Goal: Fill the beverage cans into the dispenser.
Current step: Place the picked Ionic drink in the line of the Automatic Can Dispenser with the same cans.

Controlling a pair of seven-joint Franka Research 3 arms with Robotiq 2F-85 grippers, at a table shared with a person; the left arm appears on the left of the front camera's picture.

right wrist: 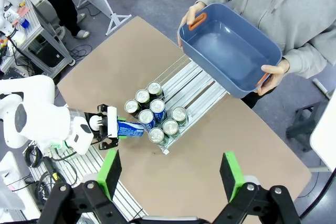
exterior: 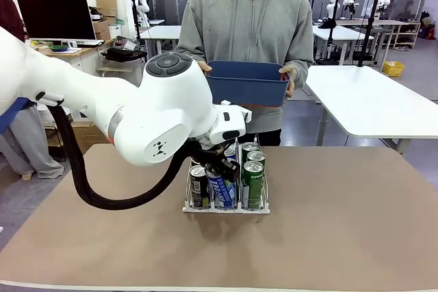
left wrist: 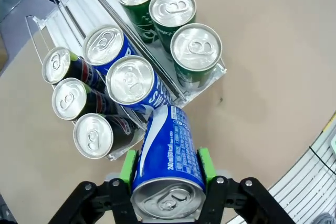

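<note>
- Left wrist view: left gripper (left wrist: 167,174) is clamped on a blue-white can (left wrist: 167,156), green pads (left wrist: 127,167) pressing both sides of its body. Can lies tilted, silver top toward the camera, its far end touching the front of the dispenser (left wrist: 212,80) at the middle lane.
- Dispenser holds eight upright cans: three green cans (left wrist: 195,48) in one outer lane, two blue cans (left wrist: 130,80) in the middle lane, three black cans (left wrist: 93,136) in the other outer lane.
- Front view: left arm (exterior: 154,111) reaches across the middle and covers part of the rack; dispenser (exterior: 226,208) sits on the brown table (exterior: 342,217) about centre, cans packed at its low front end.
- Person (exterior: 250,25) stands at the far side holding a blue bin (exterior: 248,81) with both hands; nothing visible inside it.
- Right wrist view: right gripper (right wrist: 170,174) has its fingers wide apart, nothing between them, well above the table and well apart from the rack.
- Same view: held can (right wrist: 130,128) is tilted, just beside the front row of the dispenser (right wrist: 197,85); upper part of the lanes is bare.
</note>
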